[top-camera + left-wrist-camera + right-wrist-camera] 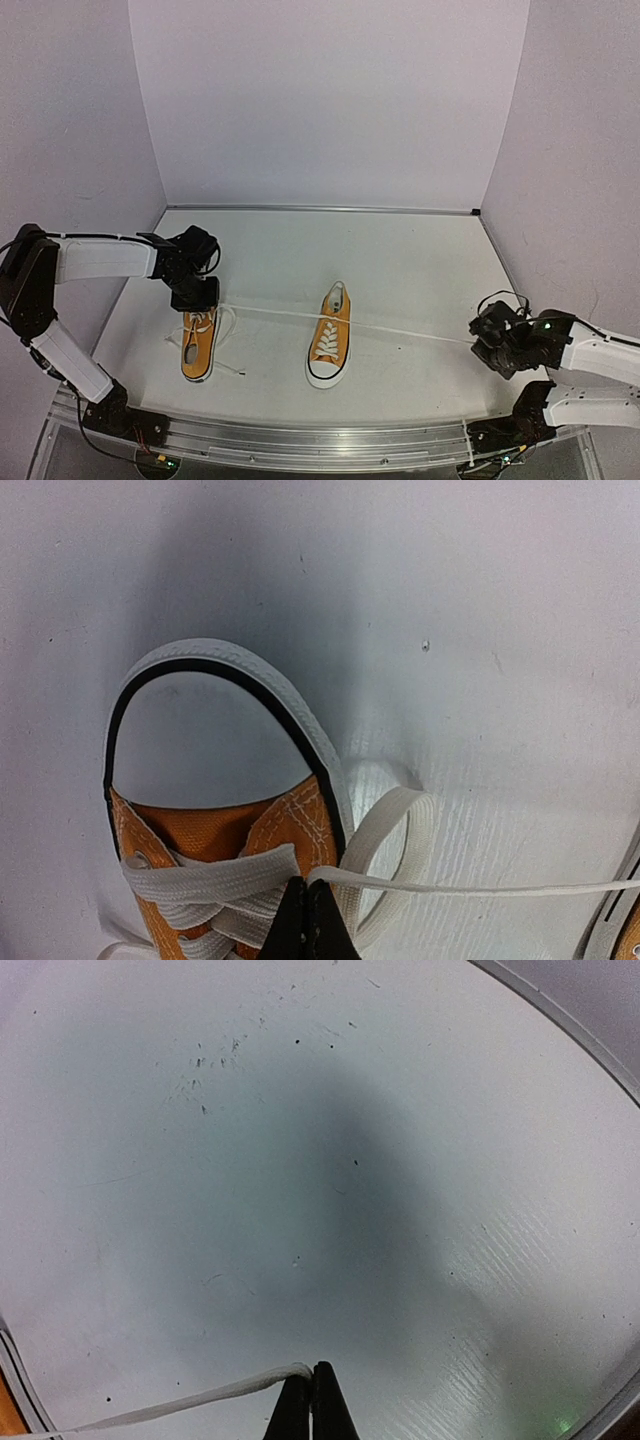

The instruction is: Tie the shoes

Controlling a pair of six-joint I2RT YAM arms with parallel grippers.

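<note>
Two orange shoes with white laces lie on the white table, the left shoe [198,346] and the right shoe [330,340], toes pointing opposite ways. My left gripper [197,296] hovers over the far end of the left shoe [215,840], shut on a white lace [480,888] beside a lace loop [405,830]. That lace [400,333] runs taut to the right, crossing over the right shoe. It ends in my right gripper [478,338], which is shut on the lace end [200,1400] low over the bare table. Both fingertips' pairs [307,888] [309,1372] are pressed together.
Another loose lace [232,345] trails off the left shoe's right side. White walls enclose the table on three sides. An aluminium rail [300,435] runs along the near edge. A sliver of shoe sole [12,1380] shows at the right wrist view's lower left.
</note>
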